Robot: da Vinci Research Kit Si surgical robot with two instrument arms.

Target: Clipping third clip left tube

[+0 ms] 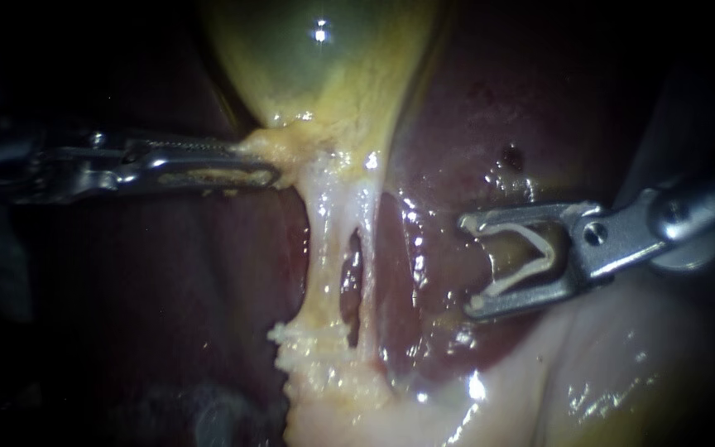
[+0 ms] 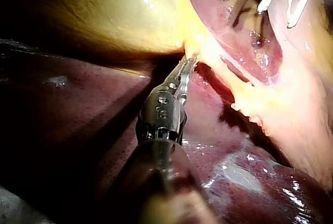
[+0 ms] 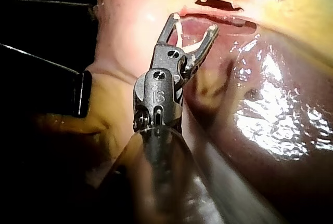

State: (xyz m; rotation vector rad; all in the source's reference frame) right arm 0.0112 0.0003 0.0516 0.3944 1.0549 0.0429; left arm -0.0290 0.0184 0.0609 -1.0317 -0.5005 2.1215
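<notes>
Jaws cradling white V-shaped clip (image 1: 546, 247), right instrument (image 1: 467, 263)

The left instrument (image 1: 268, 170) is dull grey metal: two long, slim jaws with fine teeth along the edge and a slot down one side. Behind them comes a stubby jointed wrist with small round pins and stamped marks, then a dark glossy shaft. The right instrument (image 1: 470, 265) is brighter steel, with short, broad fork-like jaws, a round screw at the hinge and a similar pinned, slotted wrist.
</notes>
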